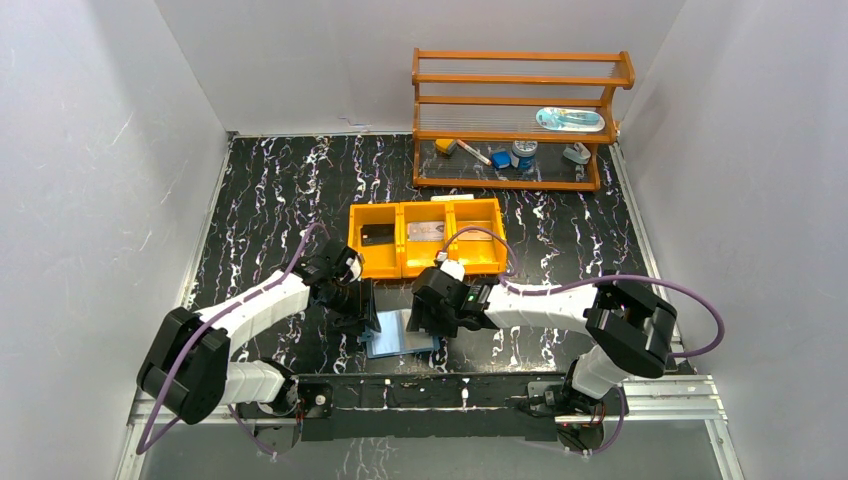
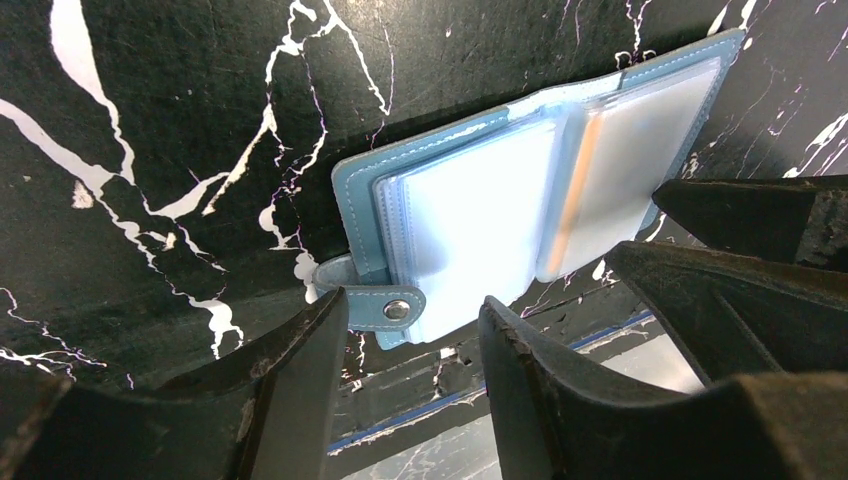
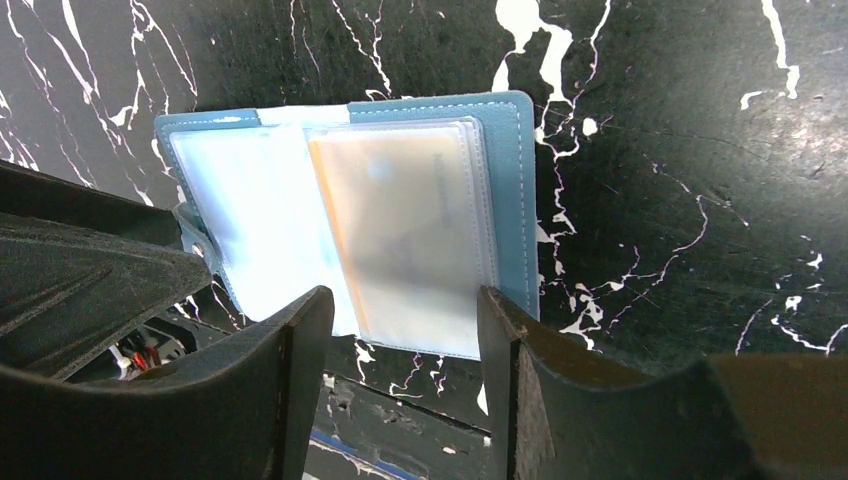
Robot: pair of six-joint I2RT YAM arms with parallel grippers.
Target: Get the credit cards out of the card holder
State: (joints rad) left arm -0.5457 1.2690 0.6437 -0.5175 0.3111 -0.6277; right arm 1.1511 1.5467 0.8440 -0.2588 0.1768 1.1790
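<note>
The blue card holder (image 1: 400, 337) lies open on the black marble table near the front edge, between my two grippers. Its clear sleeves face up in the left wrist view (image 2: 500, 200) and the right wrist view (image 3: 260, 210). An orange credit card (image 3: 410, 225) sits inside a sleeve of one leaf, and its edge shows in the left wrist view (image 2: 578, 190). My left gripper (image 2: 415, 350) is open and empty over the snap tab (image 2: 388, 309). My right gripper (image 3: 405, 335) is open and empty over the leaf with the orange card. A dark card (image 1: 377, 237) and a silvery card (image 1: 427, 231) lie in the orange tray.
The orange three-compartment tray (image 1: 425, 206) stands just beyond the wallet. A wooden shelf rack (image 1: 515, 120) with small items stands at the back right. The metal base rail (image 1: 420, 390) runs close in front of the wallet. White walls enclose the table.
</note>
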